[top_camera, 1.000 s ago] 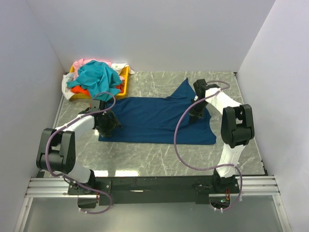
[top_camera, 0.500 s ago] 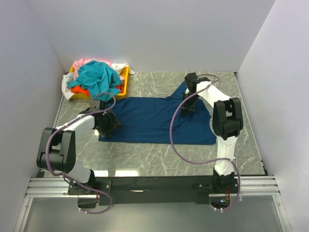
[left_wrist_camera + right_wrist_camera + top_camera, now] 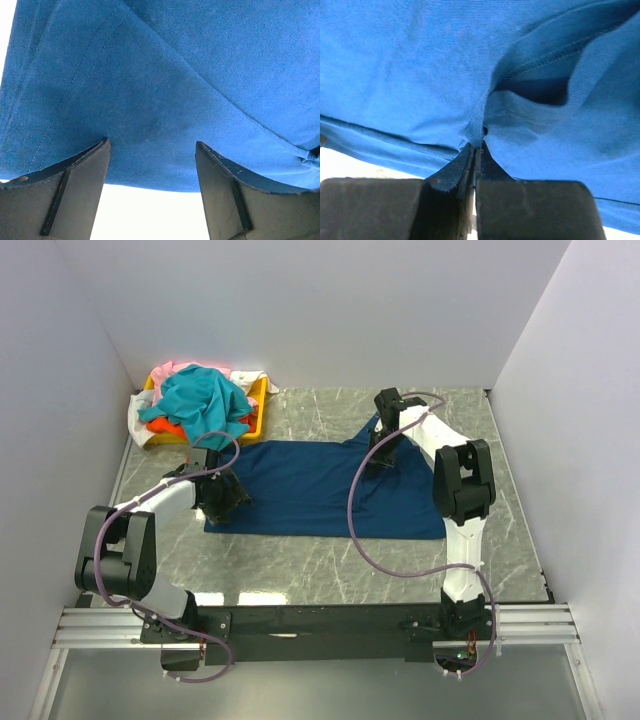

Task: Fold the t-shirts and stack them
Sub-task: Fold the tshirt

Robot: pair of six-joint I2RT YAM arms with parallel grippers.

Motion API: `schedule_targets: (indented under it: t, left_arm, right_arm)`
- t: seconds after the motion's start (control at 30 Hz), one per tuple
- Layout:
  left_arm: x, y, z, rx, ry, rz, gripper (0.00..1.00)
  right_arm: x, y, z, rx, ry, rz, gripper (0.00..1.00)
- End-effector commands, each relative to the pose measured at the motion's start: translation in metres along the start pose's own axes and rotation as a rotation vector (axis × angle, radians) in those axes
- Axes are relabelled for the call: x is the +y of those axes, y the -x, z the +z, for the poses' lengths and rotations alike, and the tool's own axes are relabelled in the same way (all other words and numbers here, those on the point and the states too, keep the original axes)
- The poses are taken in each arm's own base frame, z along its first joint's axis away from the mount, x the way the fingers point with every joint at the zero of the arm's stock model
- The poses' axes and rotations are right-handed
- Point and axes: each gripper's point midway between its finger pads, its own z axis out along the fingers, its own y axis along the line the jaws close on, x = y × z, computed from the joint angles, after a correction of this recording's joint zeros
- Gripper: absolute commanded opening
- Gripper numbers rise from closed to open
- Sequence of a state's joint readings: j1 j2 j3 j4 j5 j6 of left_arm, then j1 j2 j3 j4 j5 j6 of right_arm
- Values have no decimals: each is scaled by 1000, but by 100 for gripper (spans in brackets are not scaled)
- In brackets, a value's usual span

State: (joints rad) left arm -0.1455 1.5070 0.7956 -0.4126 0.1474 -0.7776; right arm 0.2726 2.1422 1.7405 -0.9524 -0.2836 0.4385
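Over the last second the right gripper had swung from the right part of the navy t-shirt toward its far middle, while the left gripper had kept its place. The shirt lay spread across the middle of the table, its near hem fairly straight. At the shirt's left edge, the left gripper sat low with its fingers apart over the cloth, probably to steady that side or ready a grasp. Farther off, the right gripper's fingers were pressed together on a pinch of navy cloth beside a seam, and the fabric puckered around them. It seemed to be drawing the sleeve inward for a fold. At the far left, the yellow tray held the teal shirt heaped over the orange shirt, pink shirt and white shirt, all apparently awaiting their turn.
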Motion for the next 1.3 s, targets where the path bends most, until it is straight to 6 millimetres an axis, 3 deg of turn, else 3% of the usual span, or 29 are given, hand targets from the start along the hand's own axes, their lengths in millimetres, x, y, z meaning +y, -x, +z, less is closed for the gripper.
schedule_targets:
  t: [0.0,0.17,0.3,0.5,0.67,0.83,0.9,1.1,1.27]
  left_arm:
    - [14,-10,2,19,44,23,75]
    - [14,-10,1,19,44,23,75]
    - [14,-10,0,15,44,23,75]
    - [11,-3,-6,-12,44,32,75]
    - [-8,13,-16,-69,8,68,75]
    - [-43,29,-28,-124,-105,87,75]
    - [-53,35,-26,-142,-145,95,75]
    - [-52,31,5,-92,-152,112,76]
    - [-43,21,23,-52,-137,103,78]
  right_arm:
    - [21,9,-10,-23,60,-17,2]
    - [39,11,-16,-33,137,-33,19]
    - [60,16,-34,-58,245,-54,35]
    - [69,23,-63,-121,289,-86,46]
    - [41,25,-88,-192,264,-42,47]
    - [-13,14,-81,-184,175,35,47]
    - [-32,4,-69,-152,145,72,47]
    - [-70,-16,-39,-71,113,154,47]
    - [-86,-31,-24,-18,79,175,46]
